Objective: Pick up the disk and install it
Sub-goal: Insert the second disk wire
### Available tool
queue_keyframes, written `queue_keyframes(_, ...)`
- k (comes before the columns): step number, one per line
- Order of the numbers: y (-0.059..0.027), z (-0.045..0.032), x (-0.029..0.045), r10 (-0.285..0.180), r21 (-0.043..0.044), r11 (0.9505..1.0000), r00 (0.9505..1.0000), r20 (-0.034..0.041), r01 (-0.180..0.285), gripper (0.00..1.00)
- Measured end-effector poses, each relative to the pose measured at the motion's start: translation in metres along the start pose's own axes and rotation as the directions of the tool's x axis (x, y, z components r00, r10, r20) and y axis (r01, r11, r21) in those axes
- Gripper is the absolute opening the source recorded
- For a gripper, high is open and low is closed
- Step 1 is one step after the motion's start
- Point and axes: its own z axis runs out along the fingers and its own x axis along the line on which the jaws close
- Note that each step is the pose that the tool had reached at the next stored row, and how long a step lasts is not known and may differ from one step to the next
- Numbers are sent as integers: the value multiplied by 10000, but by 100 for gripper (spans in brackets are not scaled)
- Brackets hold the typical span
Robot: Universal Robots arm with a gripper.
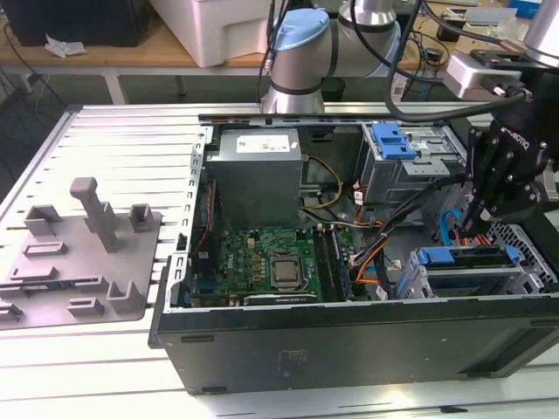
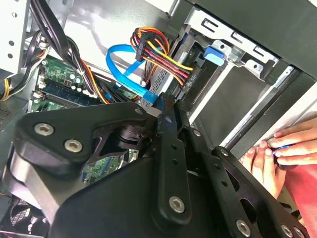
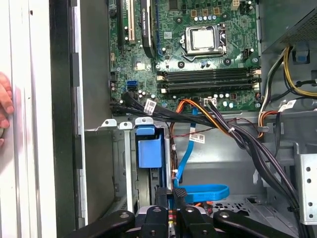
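The disk (image 1: 460, 257), with its blue carrier frame, sits in the drive cage at the near corner of the open computer case (image 1: 349, 349), on the exterior view's right. Its blue frame shows in the first wrist view (image 3: 148, 151) and in the second wrist view (image 2: 216, 54). My gripper (image 1: 476, 220) hangs just above the disk's rear end. Its black fingers (image 3: 181, 196) are closed on something, most likely a flat blue data cable (image 3: 203, 192). In the second wrist view the fingers (image 2: 167, 134) point at that cable (image 2: 130, 74) and a bundle of coloured power wires (image 2: 161, 57).
A grey power-supply box (image 1: 258, 161) and a light-blue latch plate (image 1: 393, 140) stand at the case's back, and the motherboard (image 1: 271, 262) lies on its floor. A grey fixture plate (image 1: 79, 262) lies at the exterior view's left. A person's hand (image 2: 280, 151) rests beside the case.
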Motion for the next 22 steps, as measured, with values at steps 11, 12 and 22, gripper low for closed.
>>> queue_keyframes(11, -17, 24, 75, -3, -4, 10000, 10000, 69, 3, 16)
queue_keyframes(12, -17, 29, 80, -4, -5, 10000, 10000, 99, 4, 16)
queue_keyframes(22, -19, 44, 108, -9, -12, 10000, 9998, 216, 10, 16)
